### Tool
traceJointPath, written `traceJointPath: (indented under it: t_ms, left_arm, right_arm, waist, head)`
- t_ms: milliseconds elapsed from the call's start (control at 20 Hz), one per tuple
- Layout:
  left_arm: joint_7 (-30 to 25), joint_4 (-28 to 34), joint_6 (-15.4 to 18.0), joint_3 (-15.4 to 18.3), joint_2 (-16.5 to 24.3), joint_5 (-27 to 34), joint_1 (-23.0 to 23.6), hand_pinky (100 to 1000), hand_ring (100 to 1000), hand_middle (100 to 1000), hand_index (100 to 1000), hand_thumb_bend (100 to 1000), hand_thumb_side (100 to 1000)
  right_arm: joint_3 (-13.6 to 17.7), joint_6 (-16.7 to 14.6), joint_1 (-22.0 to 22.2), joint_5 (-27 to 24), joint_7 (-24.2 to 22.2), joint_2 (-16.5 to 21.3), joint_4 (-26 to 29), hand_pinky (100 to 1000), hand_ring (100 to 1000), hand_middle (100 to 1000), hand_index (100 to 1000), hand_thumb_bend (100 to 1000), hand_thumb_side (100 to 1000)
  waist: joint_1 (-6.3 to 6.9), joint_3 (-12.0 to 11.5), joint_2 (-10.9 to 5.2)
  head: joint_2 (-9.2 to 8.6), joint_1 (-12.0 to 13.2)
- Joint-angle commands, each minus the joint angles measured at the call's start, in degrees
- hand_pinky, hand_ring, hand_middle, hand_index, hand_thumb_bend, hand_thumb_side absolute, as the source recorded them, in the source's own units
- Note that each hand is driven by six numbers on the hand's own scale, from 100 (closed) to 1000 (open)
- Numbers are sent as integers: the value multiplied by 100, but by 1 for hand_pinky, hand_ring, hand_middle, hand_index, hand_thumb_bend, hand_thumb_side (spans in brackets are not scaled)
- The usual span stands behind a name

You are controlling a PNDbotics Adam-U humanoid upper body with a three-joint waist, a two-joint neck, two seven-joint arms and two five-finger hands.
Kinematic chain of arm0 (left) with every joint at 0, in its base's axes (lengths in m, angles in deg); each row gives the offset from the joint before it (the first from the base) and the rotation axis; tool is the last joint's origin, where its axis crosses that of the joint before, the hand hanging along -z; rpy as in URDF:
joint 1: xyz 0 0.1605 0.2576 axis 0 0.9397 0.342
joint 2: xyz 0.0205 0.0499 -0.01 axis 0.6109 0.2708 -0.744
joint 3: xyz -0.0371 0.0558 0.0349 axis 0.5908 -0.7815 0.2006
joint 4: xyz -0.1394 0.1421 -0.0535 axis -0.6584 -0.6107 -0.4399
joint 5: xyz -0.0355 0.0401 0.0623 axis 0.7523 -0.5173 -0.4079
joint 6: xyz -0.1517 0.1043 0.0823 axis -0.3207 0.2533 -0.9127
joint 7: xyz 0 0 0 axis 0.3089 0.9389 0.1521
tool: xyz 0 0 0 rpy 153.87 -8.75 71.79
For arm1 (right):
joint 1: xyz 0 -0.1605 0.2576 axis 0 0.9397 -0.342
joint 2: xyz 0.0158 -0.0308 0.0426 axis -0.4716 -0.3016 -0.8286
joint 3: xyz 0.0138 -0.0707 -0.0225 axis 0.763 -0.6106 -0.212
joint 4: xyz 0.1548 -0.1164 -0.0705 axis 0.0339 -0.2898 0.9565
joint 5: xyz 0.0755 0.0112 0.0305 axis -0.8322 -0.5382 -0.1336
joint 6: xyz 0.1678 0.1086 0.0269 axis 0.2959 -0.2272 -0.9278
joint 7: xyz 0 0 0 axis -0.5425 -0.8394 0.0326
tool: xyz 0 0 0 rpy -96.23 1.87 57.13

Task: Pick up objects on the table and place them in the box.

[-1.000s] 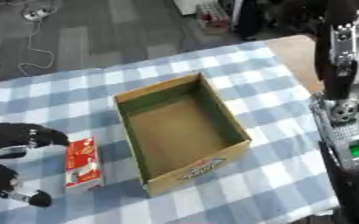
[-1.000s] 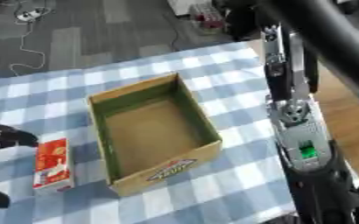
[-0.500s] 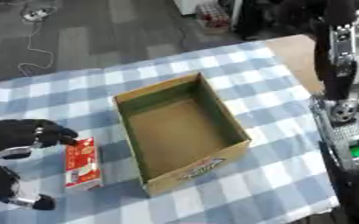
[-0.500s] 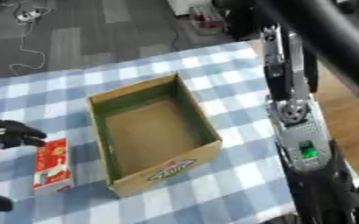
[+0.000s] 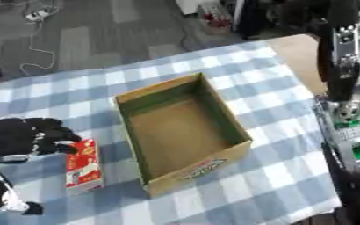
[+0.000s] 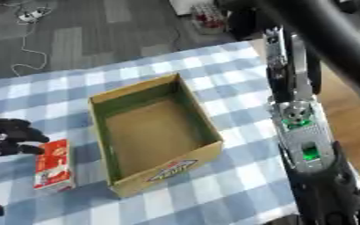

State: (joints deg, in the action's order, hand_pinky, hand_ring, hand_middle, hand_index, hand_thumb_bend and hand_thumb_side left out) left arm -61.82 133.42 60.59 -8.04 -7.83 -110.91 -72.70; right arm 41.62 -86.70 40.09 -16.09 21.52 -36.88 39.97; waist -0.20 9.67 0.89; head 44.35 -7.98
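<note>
**Box empty, carton not yet lifted**

The box sits open near the middle of the table, on the blue-and-white checked cloth, and nothing shows inside it: only its bare brown floor and green-tinted walls. So no object has been placed yet, as far as the views show.

The one object visible to pick is a red and white carton, lying flat on the cloth just beside the box's left wall, toward the table's near-left corner. It rests on the table, not lifted.

The left hand is at the carton's far end, its dark fingers spread open and reaching over the top edge; they seem to touch the carton there, but a closed grip around it cannot be confirmed.

The right arm is raised at the table's right edge; its hand is visible in both views.

Still to do, by my reading: grasp the carton, lift it, carry it right over the wall and release it.
</note>
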Motion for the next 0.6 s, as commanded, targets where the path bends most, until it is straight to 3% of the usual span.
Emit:
traceJointPath:
  t_ms: [50,200,600]
  left_arm:
    - [-488,-40,834,-30,133,-254,-171,1000,985,967,958,496,775]
    - [-278,-13,958,-184,169,-513,-285,1000,993,966,933,456,732]
    - [933,191,976,-822,268,-1470,-583,986,986,963,914,312,688]
  right_arm:
    - [9,3,-114,-13,-29,41,77,403,437,499,604,100,1000]
    - [-4,-2,-124,-20,-44,39,77,403,437,499,604,100,1000]
    - [-28,-17,-158,-44,-82,19,77,403,437,499,604,100,1000]
  waist:
    - [15,13,-57]
    - [26,32,-57]
    - [52,94,-48]
  head:
    - [-24,51]
    - [-24,69]
    - [-24,120]
